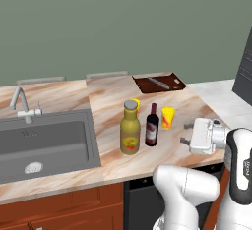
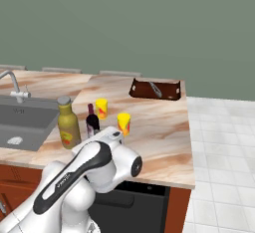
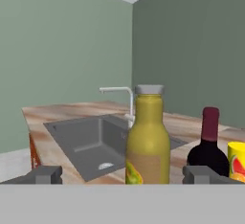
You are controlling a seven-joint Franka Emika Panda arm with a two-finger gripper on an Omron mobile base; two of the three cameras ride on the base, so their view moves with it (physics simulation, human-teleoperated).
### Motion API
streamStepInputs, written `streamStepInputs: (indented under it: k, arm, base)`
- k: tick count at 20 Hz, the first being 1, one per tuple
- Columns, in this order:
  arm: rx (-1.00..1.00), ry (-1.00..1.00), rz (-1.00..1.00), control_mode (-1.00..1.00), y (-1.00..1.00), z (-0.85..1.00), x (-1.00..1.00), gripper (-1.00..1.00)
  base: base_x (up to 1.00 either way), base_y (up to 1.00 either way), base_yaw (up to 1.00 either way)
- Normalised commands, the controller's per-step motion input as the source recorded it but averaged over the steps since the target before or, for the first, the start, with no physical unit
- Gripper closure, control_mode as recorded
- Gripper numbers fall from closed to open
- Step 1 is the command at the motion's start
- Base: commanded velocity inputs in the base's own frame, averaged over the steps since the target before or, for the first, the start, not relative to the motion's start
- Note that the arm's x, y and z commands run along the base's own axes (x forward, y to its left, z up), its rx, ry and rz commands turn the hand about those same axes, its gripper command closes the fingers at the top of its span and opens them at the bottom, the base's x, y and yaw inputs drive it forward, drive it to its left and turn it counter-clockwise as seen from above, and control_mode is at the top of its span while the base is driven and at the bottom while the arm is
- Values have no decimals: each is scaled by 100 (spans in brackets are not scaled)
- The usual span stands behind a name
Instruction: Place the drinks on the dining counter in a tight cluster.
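Two drinks stand on the dining counter (image 1: pixel 110 99), right of its sink. The fat olive-yellow bottle (image 1: pixel 130 129) (image 2: pixel 68 124) (image 3: pixel 148 141) has a grey cap. The slimmer dark wine bottle (image 1: pixel 152 126) (image 2: pixel 92 121) (image 3: pixel 208 146) stands close on its right, a small gap between them. My gripper (image 1: pixel 185 132) (image 3: pixel 123 175) hovers open at bottle height, to the right of the wine bottle and apart from it. It faces both bottles and holds nothing. In the hand view the olive bottle is centred between the fingertips (image 3: pixel 45 174), further off.
Two yellow cups (image 1: pixel 168 117) (image 1: pixel 136 105) stand just behind the bottles. A dark tray with a knife (image 1: pixel 158 83) lies at the counter's far edge. The grey sink (image 1: pixel 44 143) with silver tap (image 1: pixel 20 103) is on the left. The counter ends on the right over white floor tiles (image 2: pixel 219 127).
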Motion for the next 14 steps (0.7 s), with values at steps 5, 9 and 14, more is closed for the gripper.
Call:
streamStepInputs:
  k: [5, 9, 14]
  arm:
    - [0, 0, 0, -100, 0, 0, -1, -100]
    - [1, 2, 0, 100, 0, -1, -6, -100]
    - [0, 0, 0, 100, 0, 0, 0, -100]
  base:
    - [0, 0, 0]
    - [-32, 0, 0]
    - [-62, -3, -3]
